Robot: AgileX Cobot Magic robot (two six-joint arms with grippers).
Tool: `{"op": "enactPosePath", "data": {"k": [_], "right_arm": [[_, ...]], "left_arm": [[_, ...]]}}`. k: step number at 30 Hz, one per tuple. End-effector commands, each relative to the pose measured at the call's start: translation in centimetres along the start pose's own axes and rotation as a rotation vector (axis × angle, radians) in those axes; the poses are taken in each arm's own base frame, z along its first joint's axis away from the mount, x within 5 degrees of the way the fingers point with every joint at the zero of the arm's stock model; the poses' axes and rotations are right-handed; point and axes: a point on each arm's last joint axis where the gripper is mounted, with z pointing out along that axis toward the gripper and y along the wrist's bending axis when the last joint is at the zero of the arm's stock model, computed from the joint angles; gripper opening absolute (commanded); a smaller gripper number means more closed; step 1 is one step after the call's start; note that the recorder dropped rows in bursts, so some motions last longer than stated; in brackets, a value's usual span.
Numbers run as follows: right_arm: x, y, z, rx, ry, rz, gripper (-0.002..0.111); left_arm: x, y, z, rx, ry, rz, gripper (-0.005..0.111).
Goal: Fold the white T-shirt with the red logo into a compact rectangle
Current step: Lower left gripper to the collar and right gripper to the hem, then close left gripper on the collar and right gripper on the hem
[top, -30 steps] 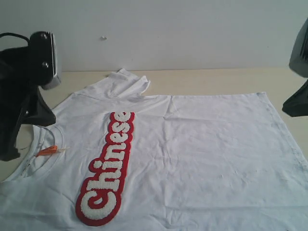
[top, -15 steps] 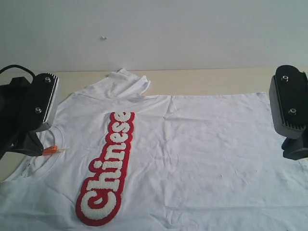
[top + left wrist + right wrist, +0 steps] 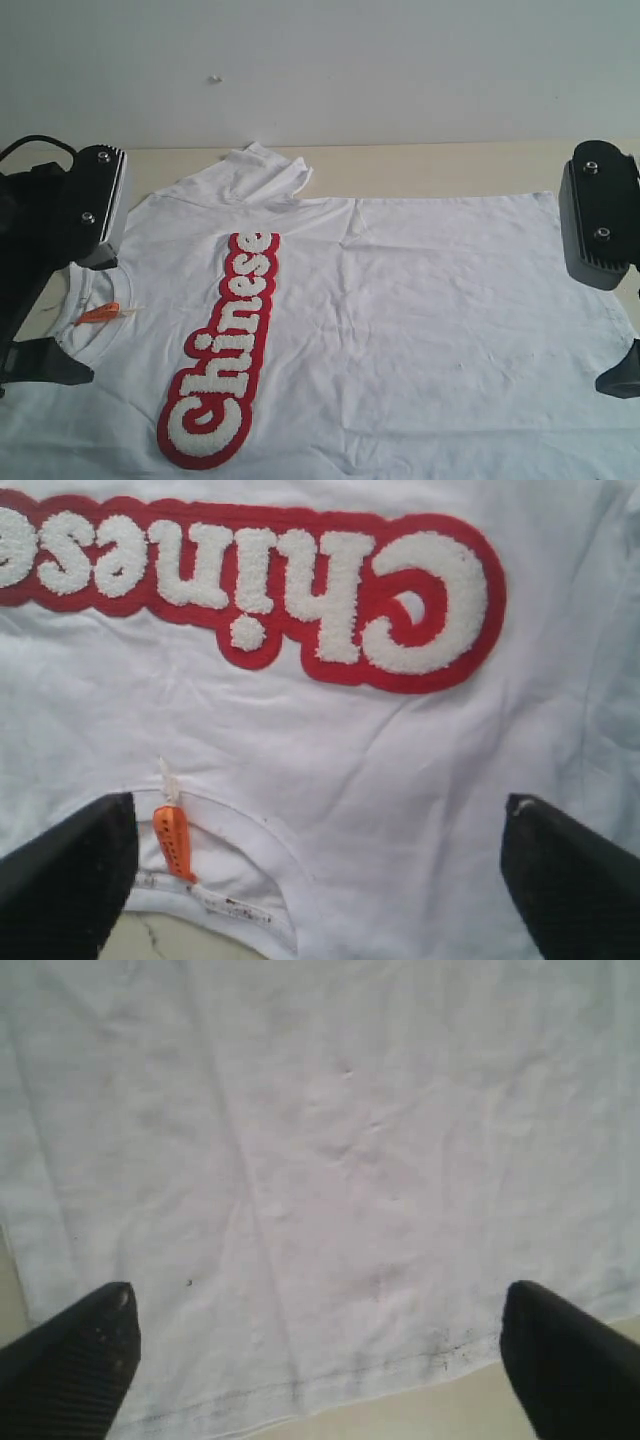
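The white T-shirt (image 3: 420,300) lies spread flat on the table, collar to the left and hem to the right. The red logo (image 3: 225,350) runs along the chest; in the left wrist view the red logo (image 3: 250,590) lies beyond the fingers. My left gripper (image 3: 315,802) hangs open over the ribbed collar and its orange tag (image 3: 171,842), with one finger (image 3: 50,368) showing at the left edge. My right gripper (image 3: 317,1290) stands open above the hem (image 3: 350,1390), one finger (image 3: 622,380) showing at the right edge. Neither holds cloth.
The beige table (image 3: 450,160) shows behind the shirt, and the table (image 3: 480,1410) also shows just past the hem. A sleeve (image 3: 265,172) lies bunched at the back. A white wall stands behind the table.
Both arms swung in over the shirt's ends and tipped down. In the last half second their fingers dropped lower toward the front. The shirt has not moved.
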Motion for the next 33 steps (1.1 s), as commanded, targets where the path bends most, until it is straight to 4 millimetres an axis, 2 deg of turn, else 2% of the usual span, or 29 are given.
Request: {"op": "enactPosePath", "data": {"k": [1, 9, 14, 16, 19, 21, 23, 27, 33], "right_arm": [[0.1, 0.2, 0.2, -0.017, 0.011, -0.006, 0.097], [0.2, -0.1, 0.5, -0.015, 0.029, -0.028, 0.097], [0.7, -0.5, 1.0, -0.007, 0.096, -0.075, 0.097], [1.0, -0.9, 1.6, -0.007, 0.137, -0.099, 0.097], [1.3, -1.4, 2.2, -0.023, 0.164, -0.115, 0.097], [2.2, -2.5, 3.0, -0.006, 0.188, -0.122, 0.097], [3.1, -3.4, 3.7, 0.004, 0.192, -0.129, 0.097], [4.0, -4.9, 6.0, -0.005, 0.199, -0.172, 0.097], [3.6, -7.5, 9.2, -0.056, 0.211, -0.191, 0.097]], "left_arm": [[-0.3, -0.8, 0.5, 0.057, -0.042, -0.059, 0.105], [-0.2, -0.8, 0.5, 0.076, -0.044, -0.068, 0.105], [1.5, 0.1, 0.8, 0.070, -0.017, 0.024, 0.105], [2.5, 1.4, 1.3, 0.064, -0.002, 0.045, 0.105], [3.6, 3.6, 2.3, 0.078, 0.026, 0.022, 0.105], [4.5, 6.1, 3.5, 0.127, 0.043, 0.043, 0.105], [5.1, 7.6, 4.9, 0.154, 0.085, 0.072, 0.105], [6.1, 8.3, 7.6, 0.212, 0.139, 0.113, 0.105], [6.5, 8.7, 9.2, 0.199, 0.156, 0.137, 0.105]]}}
